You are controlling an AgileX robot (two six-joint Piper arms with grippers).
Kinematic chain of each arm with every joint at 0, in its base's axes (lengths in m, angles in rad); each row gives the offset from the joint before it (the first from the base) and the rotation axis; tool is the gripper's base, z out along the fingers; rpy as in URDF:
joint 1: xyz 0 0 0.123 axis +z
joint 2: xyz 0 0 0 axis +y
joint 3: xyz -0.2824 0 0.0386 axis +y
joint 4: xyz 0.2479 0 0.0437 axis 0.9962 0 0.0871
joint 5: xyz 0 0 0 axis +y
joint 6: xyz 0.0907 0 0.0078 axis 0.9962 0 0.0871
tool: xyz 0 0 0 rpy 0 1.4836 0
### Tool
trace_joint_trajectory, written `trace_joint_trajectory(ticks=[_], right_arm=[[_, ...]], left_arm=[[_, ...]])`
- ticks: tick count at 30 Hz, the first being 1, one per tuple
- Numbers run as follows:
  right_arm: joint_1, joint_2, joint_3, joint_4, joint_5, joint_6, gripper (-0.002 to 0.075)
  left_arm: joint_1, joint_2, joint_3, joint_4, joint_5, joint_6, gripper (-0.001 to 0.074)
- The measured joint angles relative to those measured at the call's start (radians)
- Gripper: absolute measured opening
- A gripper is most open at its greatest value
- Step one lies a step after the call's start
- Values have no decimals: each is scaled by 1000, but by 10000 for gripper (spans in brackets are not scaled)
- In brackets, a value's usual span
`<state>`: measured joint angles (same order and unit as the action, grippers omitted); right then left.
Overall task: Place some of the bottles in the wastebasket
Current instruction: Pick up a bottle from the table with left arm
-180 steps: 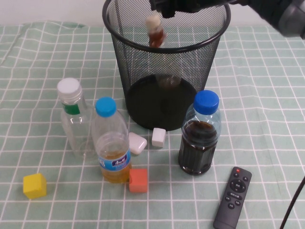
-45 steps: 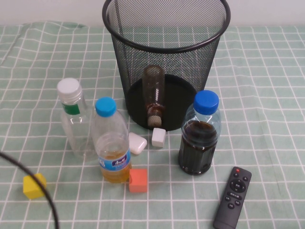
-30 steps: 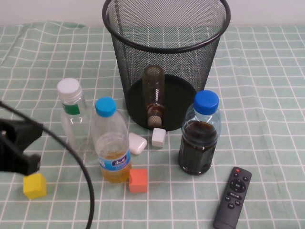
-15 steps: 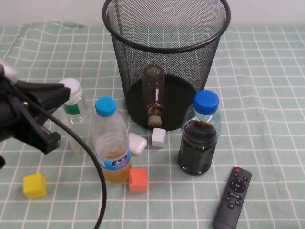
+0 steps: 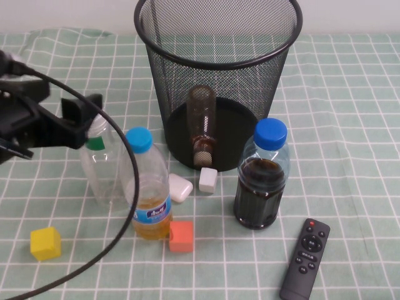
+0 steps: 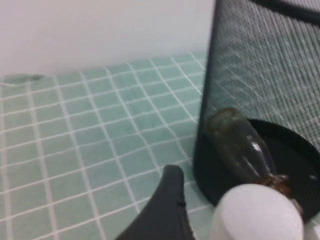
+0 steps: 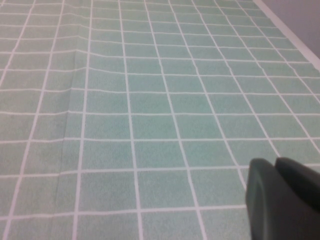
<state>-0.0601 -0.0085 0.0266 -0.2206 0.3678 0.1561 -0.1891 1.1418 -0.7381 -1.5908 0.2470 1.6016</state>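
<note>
You already have one bottle done: the small squat bottle (image 5: 202, 128) lies inside the wastebasket (image 5: 219, 55), cap toward the robot. The taller white-capped bottle (image 5: 100, 165) stands upright on the green checked cloth (image 5: 337, 94), left of the wastebasket. Your left gripper (image 5: 84, 119) is at its cap, fingers apart, nothing held yet. The right gripper (image 7: 280, 200) shows only over bare cloth; you cannot tell its opening.
</note>
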Motion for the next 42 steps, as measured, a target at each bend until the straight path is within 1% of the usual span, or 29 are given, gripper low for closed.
trace_joint_trajectory(ticks=[4, 8, 19, 32, 34, 36, 37, 39, 40, 42], right_arm=[[0, 0, 0, 0, 0, 0, -8], [0, 0, 0, 0, 0, 0, -8], [0, 0, 0, 0, 0, 0, -8], [0, -1, 0, 0, 0, 0, -8], [0, -1, 0, 0, 0, 0, -8], [0, -1, 0, 0, 0, 0, -8], [0, -1, 0, 0, 0, 0, -8], [0, -1, 0, 0, 0, 0, -8], [0, -1, 0, 0, 0, 0, -8], [0, -2, 0, 0, 0, 0, -8]], left_arm=[[0, 52, 0, -92, 60, 143, 643], [0, 73, 0, -114, 54, 203, 643], [0, 178, 0, -119, 48, 224, 644], [0, 272, -53, -120, 48, 264, 639], [0, 276, -58, -120, 48, 266, 613], [0, 280, -58, -120, 48, 270, 552], [0, 280, -60, -120, 48, 270, 503], [0, 280, -60, -120, 48, 272, 360], [0, 280, -60, -122, 48, 274, 319], [0, 278, -60, -122, 46, 276, 328]])
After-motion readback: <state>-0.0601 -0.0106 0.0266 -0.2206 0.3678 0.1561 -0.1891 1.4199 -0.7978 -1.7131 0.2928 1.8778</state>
